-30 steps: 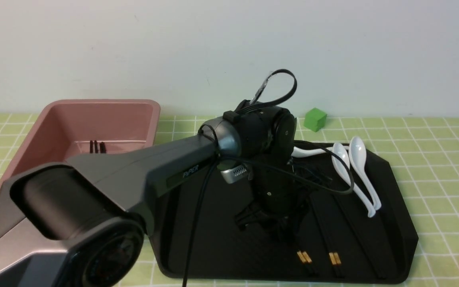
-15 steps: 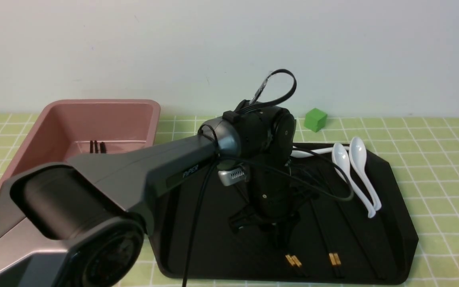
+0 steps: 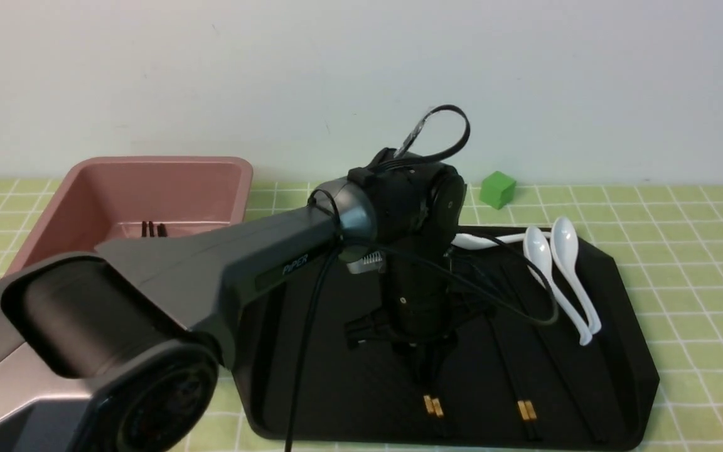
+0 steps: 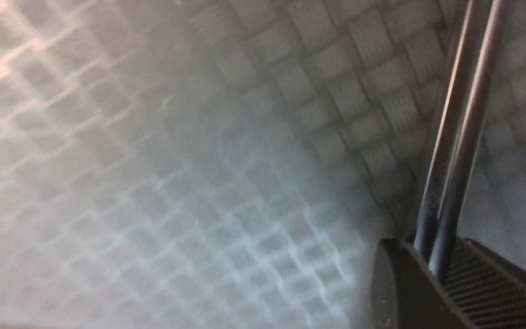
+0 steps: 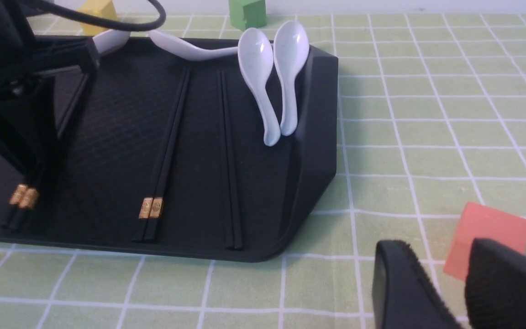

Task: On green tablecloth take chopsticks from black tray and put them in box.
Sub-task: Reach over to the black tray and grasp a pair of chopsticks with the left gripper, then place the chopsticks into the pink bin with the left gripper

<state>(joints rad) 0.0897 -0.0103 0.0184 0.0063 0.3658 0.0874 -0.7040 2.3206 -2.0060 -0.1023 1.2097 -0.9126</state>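
On the green tablecloth lies the black tray. My left gripper points down over its middle, shut on a pair of black chopsticks that runs out from between its ribbed pads. That pair's gold band shows near the tray's front edge. Two more pairs lie on the tray to the right. The pink box stands at the far left with chopsticks inside. My right gripper hovers open over the cloth beside the tray's right front corner, holding nothing.
White soup spoons lean on the tray's back right rim. A green cube sits behind the tray, a yellow cube by its far edge, and an orange cube just beyond my right gripper.
My left gripper has closed on the leftmost pair of chopsticks. The arm has drifted left and risen slightly, dragging that pair's gold-banded end leftward along the tray front.
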